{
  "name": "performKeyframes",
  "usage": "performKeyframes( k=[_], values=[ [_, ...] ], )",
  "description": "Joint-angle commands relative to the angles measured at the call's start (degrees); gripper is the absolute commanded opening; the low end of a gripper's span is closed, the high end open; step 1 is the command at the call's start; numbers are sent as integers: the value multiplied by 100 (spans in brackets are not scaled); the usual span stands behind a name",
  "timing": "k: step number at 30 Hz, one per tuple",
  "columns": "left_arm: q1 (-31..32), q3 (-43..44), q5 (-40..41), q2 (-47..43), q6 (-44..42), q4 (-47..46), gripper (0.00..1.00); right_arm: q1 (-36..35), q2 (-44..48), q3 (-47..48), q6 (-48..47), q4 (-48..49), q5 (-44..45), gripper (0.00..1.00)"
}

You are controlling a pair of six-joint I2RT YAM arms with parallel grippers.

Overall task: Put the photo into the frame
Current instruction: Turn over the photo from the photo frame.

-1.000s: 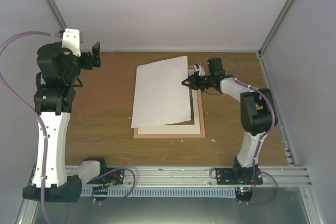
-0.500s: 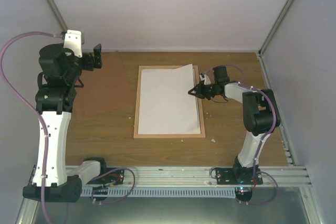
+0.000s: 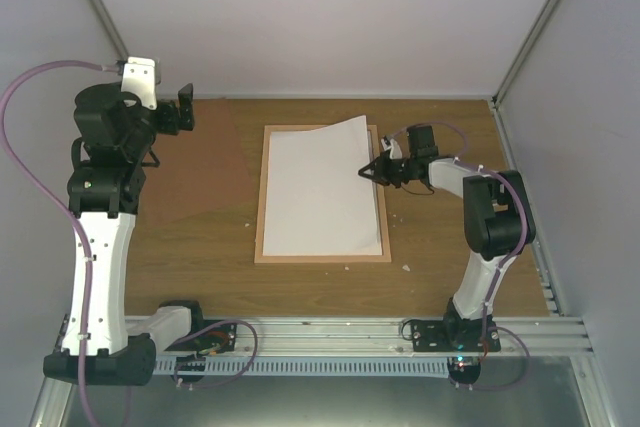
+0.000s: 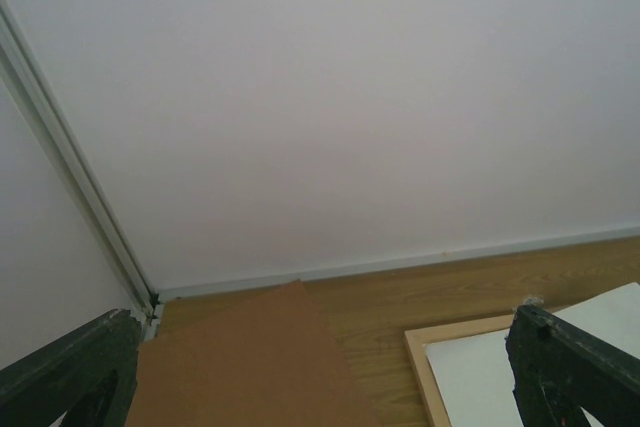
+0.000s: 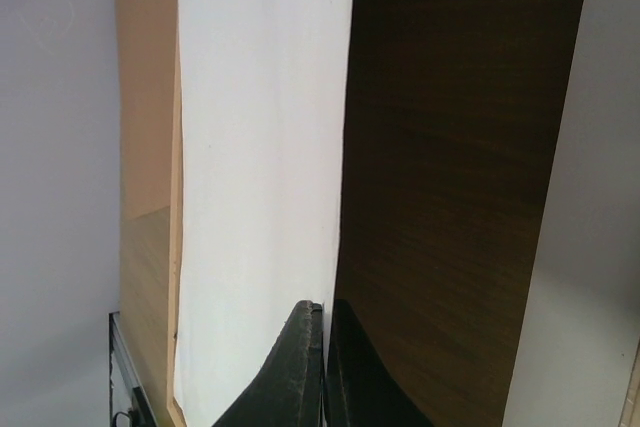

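The photo [image 3: 320, 192] lies with its plain white back up inside the light wood frame [image 3: 260, 209] at the table's middle. Its far right corner is lifted above the frame's rail. My right gripper [image 3: 367, 171] is shut on the photo's right edge near that corner. In the right wrist view the fingertips [image 5: 323, 312] pinch the thin white sheet [image 5: 260, 147], with the frame's rail [image 5: 175, 247] beyond. My left gripper [image 3: 186, 109] is open and empty, raised at the back left. Its view shows the frame's corner [image 4: 420, 357] and the photo [image 4: 590, 347].
A plain brown backing board [image 3: 195, 162] lies flat left of the frame, also in the left wrist view [image 4: 250, 367]. Small white scraps [image 3: 407, 268] lie near the frame's front right corner. White walls enclose the table on three sides.
The photo, held tilted over the frame's left side a second ago, has come down into the frame. My right gripper moved right with it. The left arm has barely moved.
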State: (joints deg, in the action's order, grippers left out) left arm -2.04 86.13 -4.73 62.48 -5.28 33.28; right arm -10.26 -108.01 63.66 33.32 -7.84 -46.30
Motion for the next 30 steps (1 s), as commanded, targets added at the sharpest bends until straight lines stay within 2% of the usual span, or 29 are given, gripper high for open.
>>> performKeyframes(
  k=[1,4,6,9,15,21,28,30],
  values=[
    [-50,-48,-70,-21,88,-251,99,51,-28,85,104,270,-22,1],
    [-49,-43,-77,9,88,-251,99,33,-72,85,124,291,-139,1],
    [-42,-43,-105,27,100,-260,99,10,-71,83,107,289,-159,5],
    [-51,-35,-129,43,120,-256,99,11,-50,129,35,235,-123,21],
    [-47,-26,-129,37,115,-250,99,8,71,200,-131,14,85,34],
    [-50,-68,-131,10,106,-258,99,0,291,255,-280,-218,284,59],
    [-48,-87,-174,13,124,-278,99,-10,667,351,-646,-736,704,72],
    [-50,-102,-170,11,111,-276,99,-5,780,364,-753,-856,943,83]
  ],
)
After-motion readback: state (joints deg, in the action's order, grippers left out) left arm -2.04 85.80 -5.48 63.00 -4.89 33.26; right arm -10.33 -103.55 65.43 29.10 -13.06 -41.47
